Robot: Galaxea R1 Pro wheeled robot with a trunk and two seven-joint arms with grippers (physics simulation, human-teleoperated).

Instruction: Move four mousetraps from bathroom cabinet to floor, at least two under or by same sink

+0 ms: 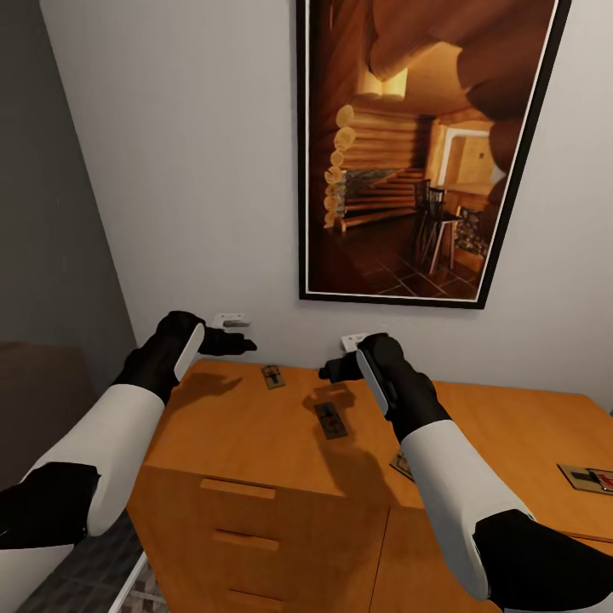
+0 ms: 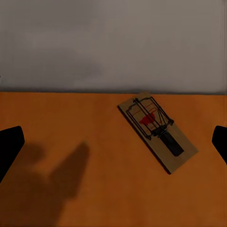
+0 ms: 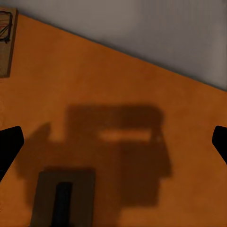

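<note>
— So, how are the two grippers seen to be set?

— Both are held wide apart and nothing is gripped. The left gripper point(image 1: 243, 344) is raised above the back left part of the cabinet point(image 1: 247, 426), and in its wrist view only the dark tips of its fingers point(image 2: 10, 146) are seen at the two edges. The right gripper point(image 1: 330, 371) is likewise spread and empty, above the middle of the cabinet top.

— And where are the mousetraps found relative to them?

— One mousetrap point(image 2: 157, 130) is seen lying flat just ahead of the left gripper, near the wall, untouched. A second mousetrap point(image 1: 330, 420) lies in shadow right beneath the right gripper. A third point(image 1: 400, 465) is partly hidden behind the right forearm, and a fourth point(image 1: 587, 478) lies well off to that gripper's right.
</note>
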